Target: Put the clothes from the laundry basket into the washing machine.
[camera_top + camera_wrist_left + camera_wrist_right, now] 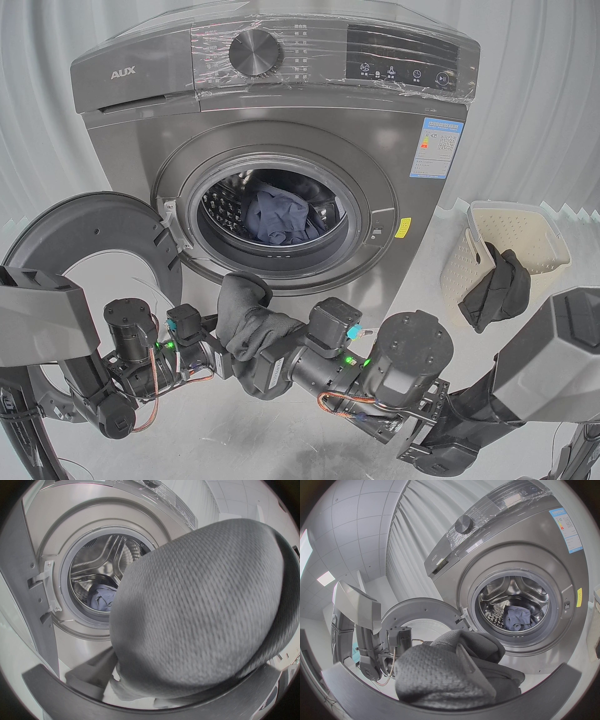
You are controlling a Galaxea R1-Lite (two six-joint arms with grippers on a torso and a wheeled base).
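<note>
Draping over both arms where they meet, the dark grey garment (250, 325) (200, 611) (447, 673) stands bunched, its long axis rising from them toward the washing machine (125, 144), folded top just below the drum opening and outside it. It covers the left end effector (215, 361) and right end effector (270, 372), so although at least one of them grips it, I cannot tell which, or whether both do. A blue garment (278, 219) lies inside the drum. The door (81, 231) hangs open on the robot's left. On the right, the laundry basket (544, 237) stands on the floor, a black garment (500, 290) slung over its rim.
</note>
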